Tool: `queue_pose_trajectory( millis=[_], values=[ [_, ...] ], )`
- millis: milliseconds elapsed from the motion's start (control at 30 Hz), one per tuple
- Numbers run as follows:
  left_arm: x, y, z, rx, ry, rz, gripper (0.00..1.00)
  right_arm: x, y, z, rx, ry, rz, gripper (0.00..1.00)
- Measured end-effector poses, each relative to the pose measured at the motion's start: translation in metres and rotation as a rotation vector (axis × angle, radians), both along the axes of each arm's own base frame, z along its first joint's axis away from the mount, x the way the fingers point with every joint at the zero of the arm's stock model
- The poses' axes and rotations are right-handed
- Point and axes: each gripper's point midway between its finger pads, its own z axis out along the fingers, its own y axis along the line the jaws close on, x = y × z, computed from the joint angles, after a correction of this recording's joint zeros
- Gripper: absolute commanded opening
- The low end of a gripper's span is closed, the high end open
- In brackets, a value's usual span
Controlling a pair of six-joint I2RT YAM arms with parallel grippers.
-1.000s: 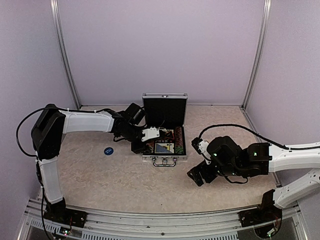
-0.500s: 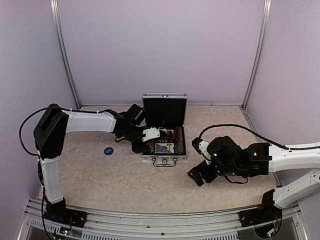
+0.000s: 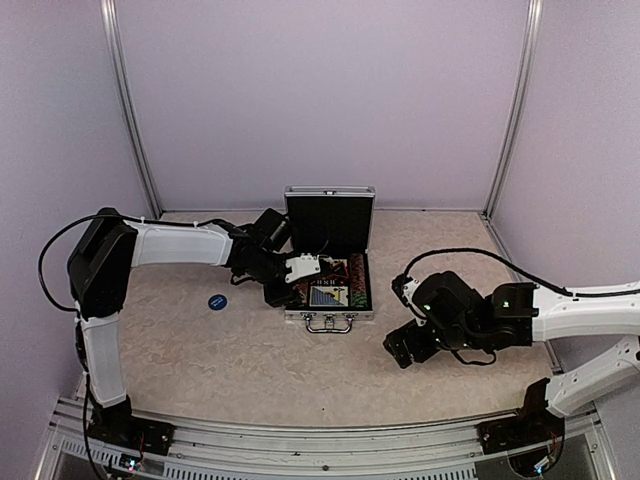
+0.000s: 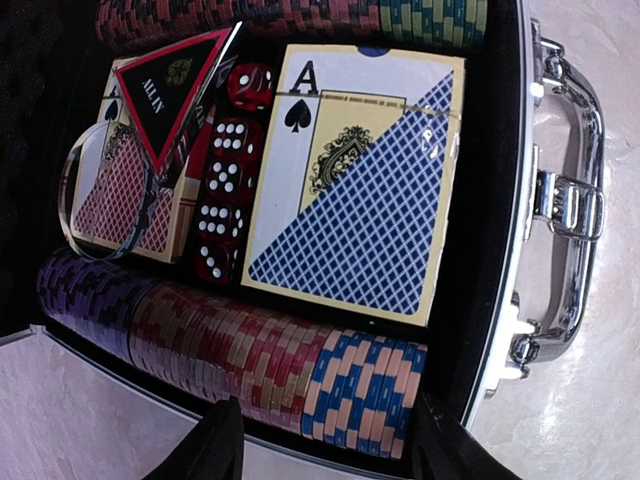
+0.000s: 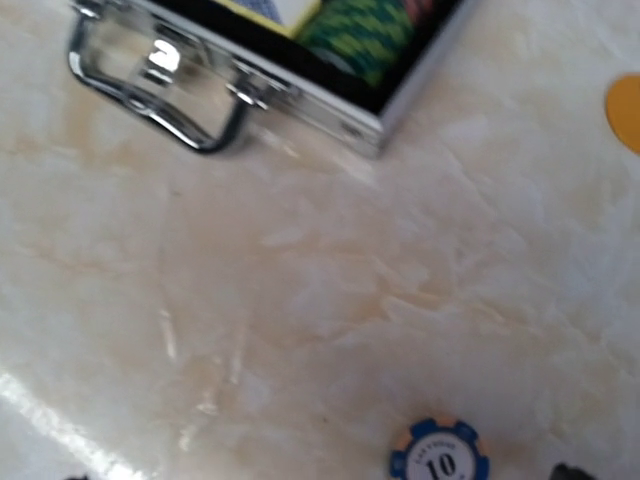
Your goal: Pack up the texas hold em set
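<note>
The silver case lies open mid-table, its lid upright. The left wrist view shows its contents: a blue card deck, a red card deck, red dice and rows of striped chips. A black "ALL IN" triangle and a clear round disc rest on the red deck. My left gripper hovers open over the case's left chip row, nothing between its fingers. My right gripper is open above the table, with a blue "10" chip just ahead.
A blue disc lies on the table left of the case. An orange disc shows at the right edge of the right wrist view. The case handle faces the arms. Purple walls enclose the table.
My right gripper has shifted slightly right and away from the near edge. The left arm has hardly moved.
</note>
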Motion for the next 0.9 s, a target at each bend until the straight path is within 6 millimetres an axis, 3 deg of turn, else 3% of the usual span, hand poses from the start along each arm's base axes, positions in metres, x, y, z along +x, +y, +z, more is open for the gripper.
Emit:
queue_pose_trajectory(
  millis=[600, 667, 733, 767, 800, 900],
  values=[
    [-0.008, -0.006, 0.003, 0.017, -0.008, 0.022, 0.6, 0.006, -0.017, -0.017, -0.037, 0.063, -0.092, 1.0],
    [-0.012, -0.007, 0.007, 0.02, -0.01, 0.029, 0.72, 0.008, -0.023, -0.021, -0.042, 0.084, -0.124, 1.0],
    [-0.017, -0.011, 0.016, 0.016, -0.022, 0.031, 0.75, 0.012, -0.031, -0.026, -0.042, 0.106, -0.164, 1.0],
    [-0.019, -0.013, 0.021, 0.016, -0.033, 0.044, 0.9, 0.014, -0.035, -0.029, -0.041, 0.116, -0.182, 1.0],
    [-0.021, -0.014, 0.028, 0.011, -0.047, 0.055, 0.98, 0.015, -0.04, -0.033, -0.042, 0.129, -0.203, 1.0],
    [-0.023, -0.018, 0.048, -0.001, -0.096, 0.105, 0.99, 0.015, -0.053, -0.047, -0.05, 0.169, -0.247, 1.0]
  ],
)
